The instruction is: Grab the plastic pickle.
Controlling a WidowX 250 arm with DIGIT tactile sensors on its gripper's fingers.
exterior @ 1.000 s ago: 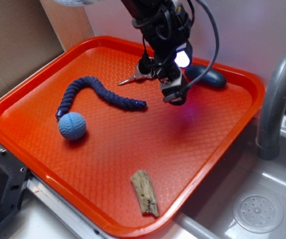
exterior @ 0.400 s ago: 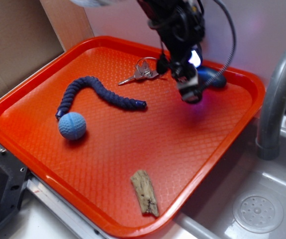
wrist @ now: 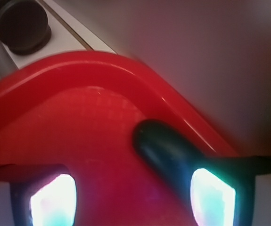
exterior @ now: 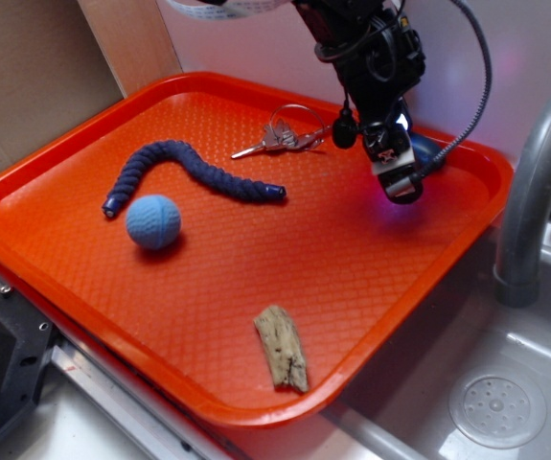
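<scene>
One plastic pickle (wrist: 166,148) | partly behind end effector (exterior: 397,172) | far tray (exterior: 55,206) corner

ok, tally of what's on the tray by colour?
Blue or navy: 3 - rope, ball, plastic pickle
Silver: 1 - keys
Brown: 1 - piece of wood
Total: 5 on the orange tray

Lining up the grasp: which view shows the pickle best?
The wrist view: the pickle lies large and dark on the tray, one end running under a jaw. In the exterior view the gripper hides part of it.
</scene>
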